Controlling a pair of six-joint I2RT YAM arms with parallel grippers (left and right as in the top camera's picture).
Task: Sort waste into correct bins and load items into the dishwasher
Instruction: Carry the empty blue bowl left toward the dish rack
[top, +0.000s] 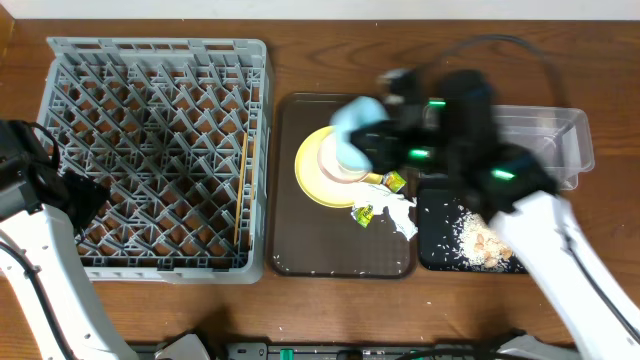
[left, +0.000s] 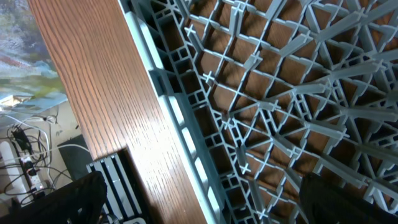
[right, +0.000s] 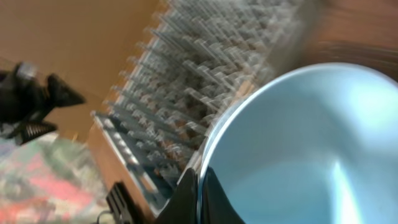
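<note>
**Carry the blue bowl across and seat it between the pegs**

The right jaws are pressed together on the rim of the light-blue bowl (right: 298, 149), pinching it at one spot. The bowl hangs above the yellow plate (top: 312, 178) on the dark-brown serving tray (top: 340, 252), beside the dish rack (top: 155, 150) but not yet over it. The right arm (top: 545, 225) is smeared with blur from overhead, so I judge the carry to be under way.

A one-point rim pinch leaves the bowl free to swing, so the carry wants to be slow and even. The bowl should stay high enough to clear the rack's near wall and its peg tips.

Choose cells away from the chopsticks (top: 241, 190), which lie along the rack's right side. Lower the bowl on edge between two peg rows with its open side tilted down. The jaws should part only once the rim rests on the grid and a peg props the wall; otherwise the bowl may roll.

The left jaws are spread wide and hold nothing. They sit over the rack's left edge by the bench (left: 93, 93), well apart from the bowl's path, and should stay there.
</note>
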